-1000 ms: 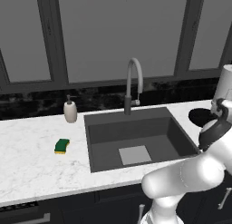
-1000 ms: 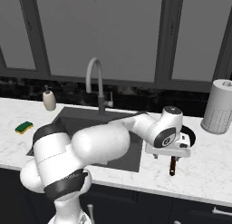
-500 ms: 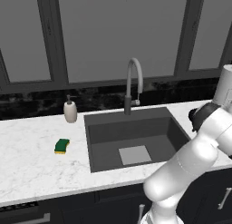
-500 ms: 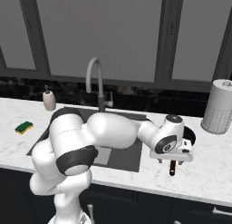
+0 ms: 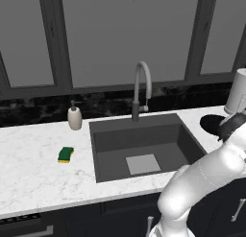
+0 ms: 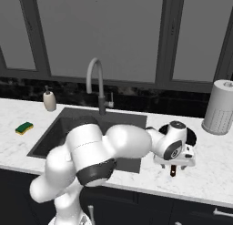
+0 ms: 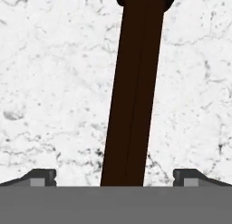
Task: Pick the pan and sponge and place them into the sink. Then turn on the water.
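Observation:
The black pan (image 5: 210, 123) lies on the counter right of the sink (image 5: 139, 130), partly covered by my hand. Its reddish-brown handle (image 7: 133, 91) runs straight up the hand view between my two fingertips (image 7: 43, 177), which stand wide apart and clear of it. My gripper (image 6: 175, 164) is open, low over the handle, whose tip (image 6: 173, 172) pokes out below it toward the counter's front edge. The yellow-green sponge (image 5: 66, 154) rests on the counter left of the sink. No water runs from the arched faucet (image 5: 142, 87).
A beige soap dispenser (image 5: 74, 117) stands at the sink's back left corner. A paper towel roll (image 6: 220, 108) stands behind the pan at the far right. My arm's bulky white links (image 6: 113, 146) arch over the sink's right half.
The hand has sunk lower over the pan's handle and shifted slightly right. The elbow has shifted a little in front of the sink. Pan and sponge lie as before.

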Available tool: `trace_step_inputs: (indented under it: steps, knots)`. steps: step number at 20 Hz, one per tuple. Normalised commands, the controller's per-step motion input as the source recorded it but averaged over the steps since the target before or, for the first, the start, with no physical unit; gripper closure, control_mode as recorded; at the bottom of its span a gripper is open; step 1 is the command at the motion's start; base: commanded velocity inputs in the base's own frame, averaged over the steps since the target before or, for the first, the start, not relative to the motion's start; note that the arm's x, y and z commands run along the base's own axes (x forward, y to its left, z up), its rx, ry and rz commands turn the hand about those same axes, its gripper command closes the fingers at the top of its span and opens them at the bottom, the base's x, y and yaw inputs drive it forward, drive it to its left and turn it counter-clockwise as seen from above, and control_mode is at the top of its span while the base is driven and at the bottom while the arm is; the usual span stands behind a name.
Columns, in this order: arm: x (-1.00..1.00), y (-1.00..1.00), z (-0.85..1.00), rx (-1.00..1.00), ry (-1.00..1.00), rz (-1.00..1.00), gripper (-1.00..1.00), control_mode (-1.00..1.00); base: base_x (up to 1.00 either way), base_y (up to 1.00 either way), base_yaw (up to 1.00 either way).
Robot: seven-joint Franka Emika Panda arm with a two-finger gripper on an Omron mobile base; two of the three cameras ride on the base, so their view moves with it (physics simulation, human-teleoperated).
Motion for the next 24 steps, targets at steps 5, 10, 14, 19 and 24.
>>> trace_step_inputs:
  steps: [5, 10, 14, 19, 24]
  knots:
    - [0.19, -0.21, -0.36, 0.0, 0.0, 0.0, 1.0, -1.0, 0.0, 0.0, 0.0]
    - [0.07, -0.06, -0.42, 0.0, 0.0, 0.0, 1.0, -1.0, 0.0, 0.0, 0.0]
    - [0.02, 0.0, -0.57, 0.0, -0.01, 0.0, 1.0, -1.0, 0.0, 0.0, 0.0]
    - [-0.05, 0.15, -0.23, 0.0, -0.18, -0.01, 1.0, -1.0, 0.0, 0.0, 0.0]
    - [-0.06, 0.63, 0.02, -0.01, -0.12, -0.11, 1.0, -1.0, 0.0, 0.0, 0.0]
